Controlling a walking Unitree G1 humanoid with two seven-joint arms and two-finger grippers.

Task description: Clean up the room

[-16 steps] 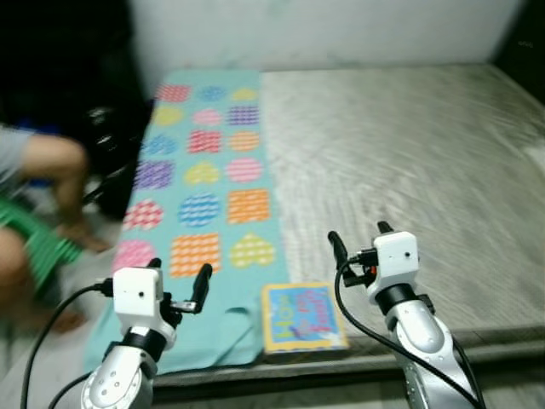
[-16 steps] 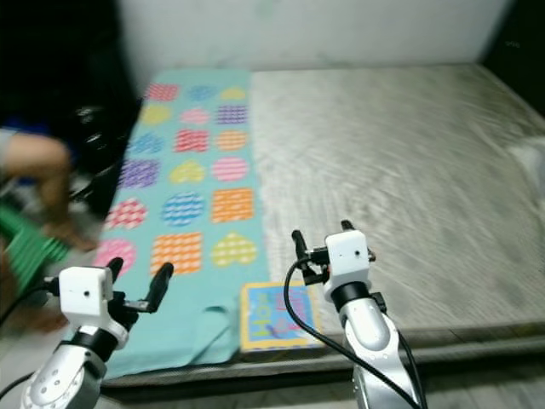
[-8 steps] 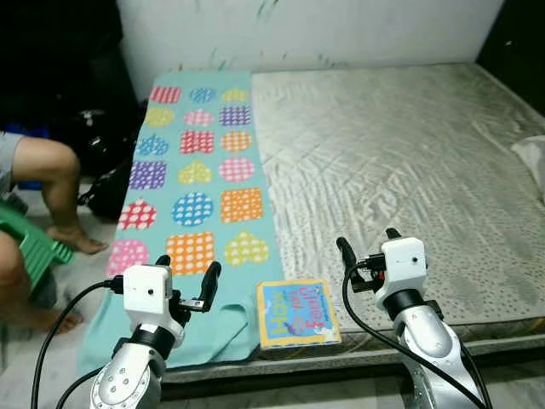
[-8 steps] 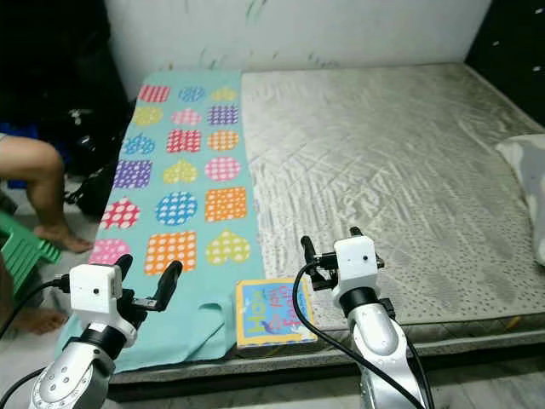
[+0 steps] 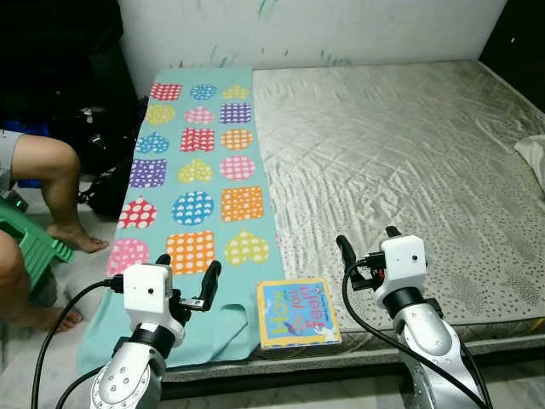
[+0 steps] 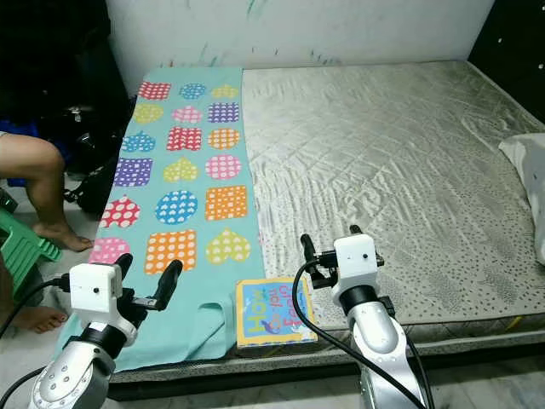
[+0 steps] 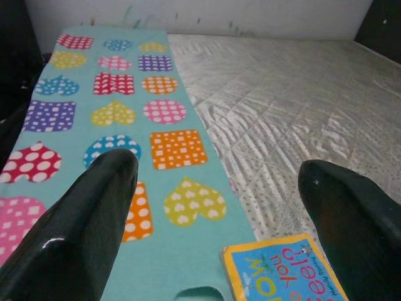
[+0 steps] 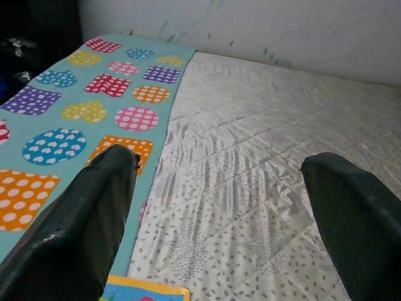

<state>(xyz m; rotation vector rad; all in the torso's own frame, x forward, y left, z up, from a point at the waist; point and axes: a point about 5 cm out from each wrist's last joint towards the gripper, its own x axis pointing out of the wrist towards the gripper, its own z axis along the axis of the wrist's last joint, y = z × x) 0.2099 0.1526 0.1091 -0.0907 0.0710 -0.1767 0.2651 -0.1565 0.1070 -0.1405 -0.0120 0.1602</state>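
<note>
Book (image 5: 298, 313): flat at the mattress's near edge, between both grippers, touching neither. Yellow border, blue cover, red and green lettering. Left gripper (image 5: 185, 277) beside it, fingers spread, empty, over the teal blanket (image 5: 193, 183) with coloured hearts and squares. Right gripper (image 5: 364, 243) also spread, empty, over the grey quilted mattress (image 5: 400, 153). Beyond the left gripper, a person's leg (image 5: 51, 183) and a green stool (image 5: 30, 243). White wall (image 5: 306, 30) behind.
</note>
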